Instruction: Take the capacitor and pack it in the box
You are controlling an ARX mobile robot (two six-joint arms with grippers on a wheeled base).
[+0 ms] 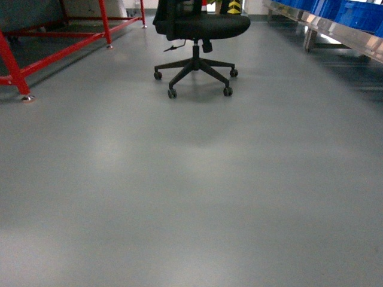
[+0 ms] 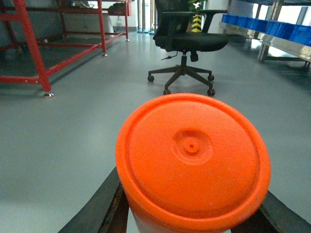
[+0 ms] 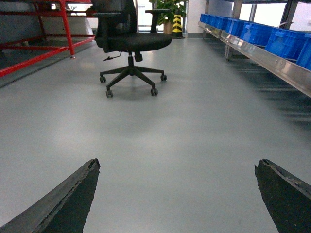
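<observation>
Grey smooth floor [image 1: 197, 197] fills almost all of my head view, w/ soft light reflections on it and none of my arms visible there. At the far end stands a black office chair [image 1: 197, 36] on a five-leg base w/ castors; to its left is a red metal frame [image 1: 18, 66], and along the right edge runs a steel shelf [image 1: 353, 39] w/ blue bins [image 1: 359, 12] on it. In the left wrist view the left gripper [image 2: 194, 213] holds an orange round capacitor [image 2: 194, 160]: I see its flat end w/ a small raised dot in the centre, very close to the lens, and the dark jaws press on it from both sides at the bottom, approx. at its lower half. So the capacitor is in the left jaws, above the floor, not on any surface that I can see. Behind it are the same chair, red frame and bins. In the right wrist view the right gripper [image 3: 177, 194] has its jaws spread wide, one dark finger [image 3: 63, 204] at the bottom left and the other at the bottom right, w/ only bare floor between them. A green plant [image 3: 170, 9] and a yellow-black striped post [image 3: 177, 22] stand behind the chair. The peach-pink box is not in view in any camera, so I cannot tell where it is.
</observation>
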